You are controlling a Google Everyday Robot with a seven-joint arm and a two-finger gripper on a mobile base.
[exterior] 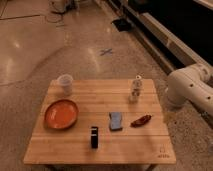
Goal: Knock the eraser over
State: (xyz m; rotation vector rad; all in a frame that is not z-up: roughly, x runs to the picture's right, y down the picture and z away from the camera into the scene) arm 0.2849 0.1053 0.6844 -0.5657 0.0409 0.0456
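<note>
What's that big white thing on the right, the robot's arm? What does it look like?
Yes, the arm: thick, smooth white tubular segments with rounded ends, meeting at a bulging joint. No cables or markings show. The gripper is in view, at the arm's lower end, just past the table's right edge.

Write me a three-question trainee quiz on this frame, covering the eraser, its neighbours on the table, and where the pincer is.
1. True or false: the eraser lies on the orange plate.
2. Which thing is nearest the eraser? A) the clear cup B) the blue-grey pad C) the white bottle
3. Fill the gap: the pincer is ___; the white arm shows, at the right edge beside the table.

Key: 1 false, it sits on the bare wood near the front edge; 2 B; 3 at the arm's lower end.
</note>
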